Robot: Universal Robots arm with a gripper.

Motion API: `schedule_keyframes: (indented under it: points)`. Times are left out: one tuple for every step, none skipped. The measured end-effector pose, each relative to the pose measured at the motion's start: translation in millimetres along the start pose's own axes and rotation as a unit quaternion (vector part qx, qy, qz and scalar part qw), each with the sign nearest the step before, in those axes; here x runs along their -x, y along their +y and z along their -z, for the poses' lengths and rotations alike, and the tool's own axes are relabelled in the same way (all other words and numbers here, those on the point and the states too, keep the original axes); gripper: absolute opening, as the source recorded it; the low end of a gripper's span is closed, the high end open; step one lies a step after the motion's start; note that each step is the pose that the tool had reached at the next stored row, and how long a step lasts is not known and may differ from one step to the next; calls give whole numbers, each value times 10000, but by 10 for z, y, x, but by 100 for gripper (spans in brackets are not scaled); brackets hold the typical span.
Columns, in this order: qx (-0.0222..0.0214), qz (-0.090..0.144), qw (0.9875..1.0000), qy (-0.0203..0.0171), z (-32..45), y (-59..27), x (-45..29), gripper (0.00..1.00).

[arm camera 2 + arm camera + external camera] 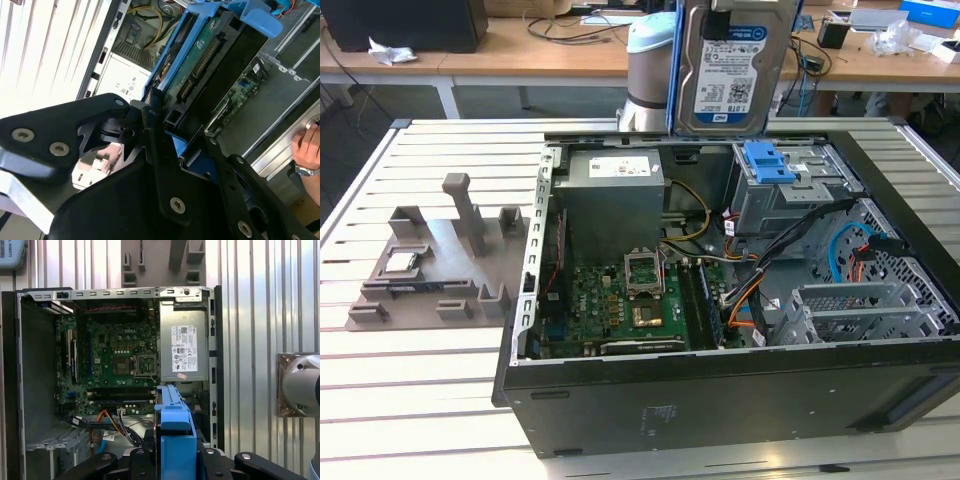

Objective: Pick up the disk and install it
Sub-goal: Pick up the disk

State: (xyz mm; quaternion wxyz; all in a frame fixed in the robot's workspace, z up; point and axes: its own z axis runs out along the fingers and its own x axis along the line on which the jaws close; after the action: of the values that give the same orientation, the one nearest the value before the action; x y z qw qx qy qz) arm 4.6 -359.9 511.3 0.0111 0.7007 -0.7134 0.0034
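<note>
The disk, a silver drive with a white and blue label in a blue plastic frame, hangs upright above the far side of the open computer case. In the second wrist view its green circuit-board side faces the camera. In the first wrist view it appears edge-on, as its blue frame. My gripper is shut on the disk, with a black finger pressed against each side of the frame. The same grip appears in the second wrist view, where the gripper clamps the blue frame.
Inside the case are a motherboard, a grey power supply and a drive cage with a blue bracket. A grey fixture holding a small square chip lies at the exterior view's left. A person's hand rests by the case.
</note>
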Motion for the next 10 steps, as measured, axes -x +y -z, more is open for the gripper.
schedule_keyframes:
  points:
    - [0, 0, 10000, 0, 0, -2, -10, 36]
    - [0, 0, 10000, 0, 0, -3, -24, 36]
    - [0, 0, 10000, 0, -1, -7, -44, 36]
    - [0, 0, 10000, 0, -1, -10, -62, 36]
    - [0, 0, 10000, 0, -1, -13, -80, 36]
    - [0, 0, 10000, -1, -2, -16, -97, 36]
    - [0, 0, 10000, 0, -2, -19, -114, 36]
    - [0, 0, 10000, 0, -2, -20, -125, 36]
    - [0, 0, 10000, 0, -2, -22, -135, 36]
    - [0, 0, 10000, 1, -3, -25, -153, 36]
